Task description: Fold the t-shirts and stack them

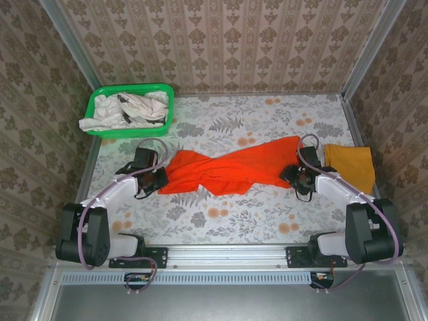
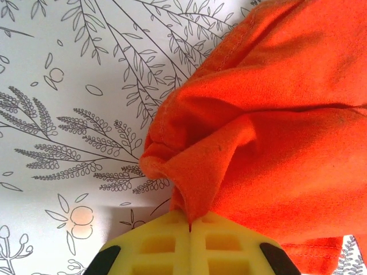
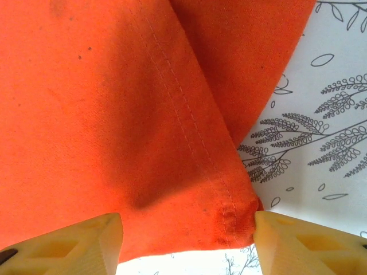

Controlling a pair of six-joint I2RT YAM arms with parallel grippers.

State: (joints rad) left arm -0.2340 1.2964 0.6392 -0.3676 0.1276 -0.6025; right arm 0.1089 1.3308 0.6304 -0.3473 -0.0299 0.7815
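A bright orange-red t-shirt lies bunched in a long band across the middle of the floral table. My left gripper is at its left end, its yellow fingers shut on a pinched fold of the orange cloth. My right gripper is at the shirt's right end. It stands open, with a hemmed corner of the orange cloth lying between its fingertips; the right one touches the corner. A mustard yellow t-shirt lies folded at the far right.
A green plastic basket at the back left holds crumpled off-white t-shirts, one hanging over its left rim. Patterned walls close in the table on three sides. Bare tabletop runs along the front.
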